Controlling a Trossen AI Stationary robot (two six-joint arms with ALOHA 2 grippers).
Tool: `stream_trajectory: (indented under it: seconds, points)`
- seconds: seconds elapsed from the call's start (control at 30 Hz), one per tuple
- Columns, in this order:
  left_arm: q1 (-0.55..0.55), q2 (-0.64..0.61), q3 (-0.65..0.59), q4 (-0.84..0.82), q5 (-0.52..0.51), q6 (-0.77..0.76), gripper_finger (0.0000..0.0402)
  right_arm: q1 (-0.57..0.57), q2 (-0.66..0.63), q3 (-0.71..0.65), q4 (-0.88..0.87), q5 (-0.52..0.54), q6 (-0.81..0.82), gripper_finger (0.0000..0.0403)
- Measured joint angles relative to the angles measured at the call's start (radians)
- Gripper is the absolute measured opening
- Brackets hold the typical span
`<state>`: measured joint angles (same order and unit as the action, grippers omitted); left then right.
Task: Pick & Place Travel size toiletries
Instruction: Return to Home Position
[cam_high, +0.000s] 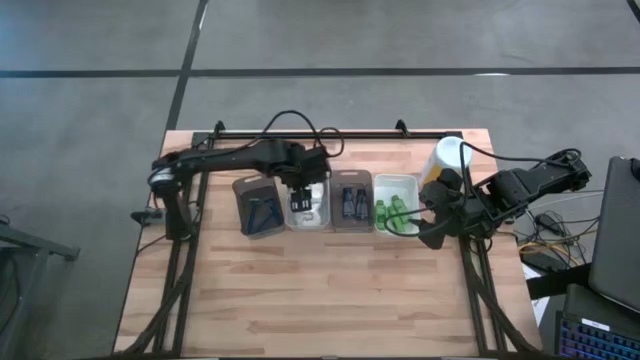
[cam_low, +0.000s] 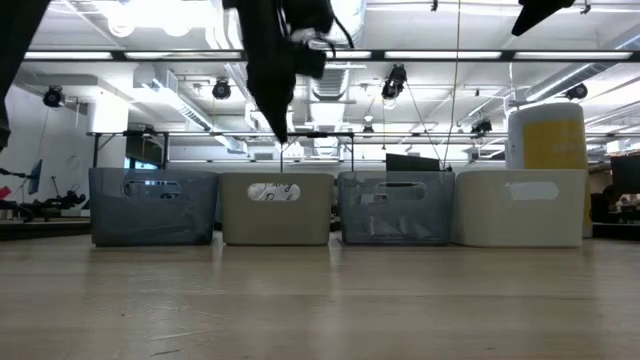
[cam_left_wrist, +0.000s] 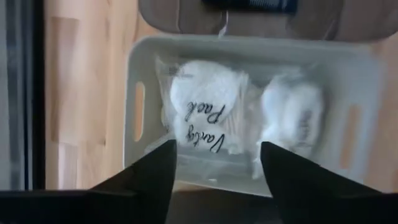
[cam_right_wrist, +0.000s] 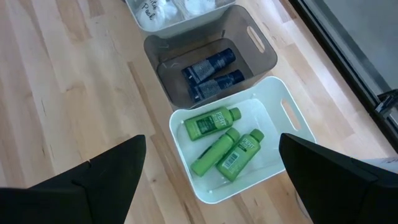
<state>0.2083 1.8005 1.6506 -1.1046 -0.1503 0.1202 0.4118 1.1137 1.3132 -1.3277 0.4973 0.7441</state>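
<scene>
Four trays stand in a row. The pale tray holds two white crinkly wrapped bundles. My left gripper hangs open above them, clear of the tray in the low view. The white tray holds three bright green bottles lying flat. My right gripper is open above that tray's near right side. Two dark blue bottles lie in the grey tray beside it. Thin dark blue sticks lie in the dark tray on the left.
A tall yellow bottle with a white cap stands behind the white tray, close to my right arm. A black rail runs along the table's far edge. Bare wood stretches from the trays to the near edge.
</scene>
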Motion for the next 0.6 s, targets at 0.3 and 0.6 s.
stream_trajectory:
  seconds: [0.3, 0.6]
  points:
    - [-0.034, -0.162, 0.030, 0.001, 0.119, -0.366, 0.0260, 0.003, -0.007, 0.014, 0.001, -0.015, 0.072, 0.0364]
    - [-0.264, -0.391, 0.013, 0.164, 0.091, -0.566, 0.0259, 0.107, -0.077, 0.017, 0.342, -0.233, -0.171, 0.0363]
